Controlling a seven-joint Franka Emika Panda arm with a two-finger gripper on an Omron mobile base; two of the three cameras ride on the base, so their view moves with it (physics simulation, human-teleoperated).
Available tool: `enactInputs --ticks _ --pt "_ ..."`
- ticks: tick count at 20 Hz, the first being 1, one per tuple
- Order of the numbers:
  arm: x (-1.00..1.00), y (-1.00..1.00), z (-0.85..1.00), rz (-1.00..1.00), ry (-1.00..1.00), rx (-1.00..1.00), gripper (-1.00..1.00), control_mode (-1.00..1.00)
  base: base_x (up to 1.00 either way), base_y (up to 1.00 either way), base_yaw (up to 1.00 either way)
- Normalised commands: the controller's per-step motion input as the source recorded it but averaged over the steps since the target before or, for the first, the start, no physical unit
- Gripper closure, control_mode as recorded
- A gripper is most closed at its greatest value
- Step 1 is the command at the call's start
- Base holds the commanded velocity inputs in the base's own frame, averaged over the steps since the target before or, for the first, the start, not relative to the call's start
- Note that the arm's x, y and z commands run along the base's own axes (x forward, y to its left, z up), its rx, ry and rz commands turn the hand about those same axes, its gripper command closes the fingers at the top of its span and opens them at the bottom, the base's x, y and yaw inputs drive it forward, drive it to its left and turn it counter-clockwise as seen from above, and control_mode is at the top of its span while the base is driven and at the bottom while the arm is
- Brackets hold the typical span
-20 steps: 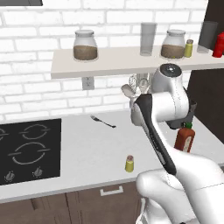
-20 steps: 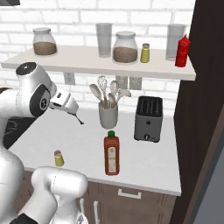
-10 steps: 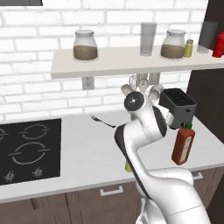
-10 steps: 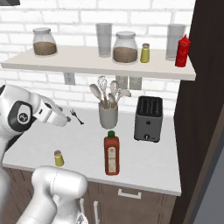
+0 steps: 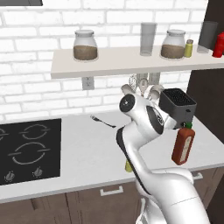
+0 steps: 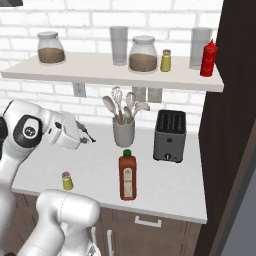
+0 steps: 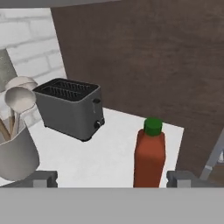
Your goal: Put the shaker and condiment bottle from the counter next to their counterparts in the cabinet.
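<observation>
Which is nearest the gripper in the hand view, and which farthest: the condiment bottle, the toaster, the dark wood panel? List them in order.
1. Condiment bottle: upright between the open gripper's fingers.
2. Toaster: behind, to the left.
3. Dark wood panel: the backdrop past the counter.

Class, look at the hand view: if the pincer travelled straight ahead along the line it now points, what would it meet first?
Most likely the condiment bottle, which stands upright between the open pincer fingertips, nearest ahead. The toaster sits off to the side, the dark panel farther behind; exact depth is unclear.
</observation>
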Motion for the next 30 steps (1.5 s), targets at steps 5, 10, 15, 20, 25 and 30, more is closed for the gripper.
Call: enactInputs --ticks 5,10,15,20,25,30 --pt "-0.05 -0.50 -0.60 0.02 -0.25 -0.06 -1.00 -1.00 0.00 0.00 0.00" --pt "-0.06 -0.43 -0.66 0.03 -0.30 -0.15 -1.00 -1.00 0.00 0.00 0.00" --pt "-0.01 -0.10 -0.06 -0.01 -0.02 -0.02 -1.00 -1.00 0.00 0.00 0.00" --pt "0.01 -0.36 -0.02 -0.03 0.05 -0.20 -1.00 -1.00 0.00 0.00 0.00" --pt "0.00 -0.26 0.00 -0.03 0.03 -0.12 -1.00 -1.00 0.00 0.00 0.00" --pt "0.00 -0.02 -0.15 0.00 0.03 0.00 -1.00 -1.00 0.00 0.00 0.00"
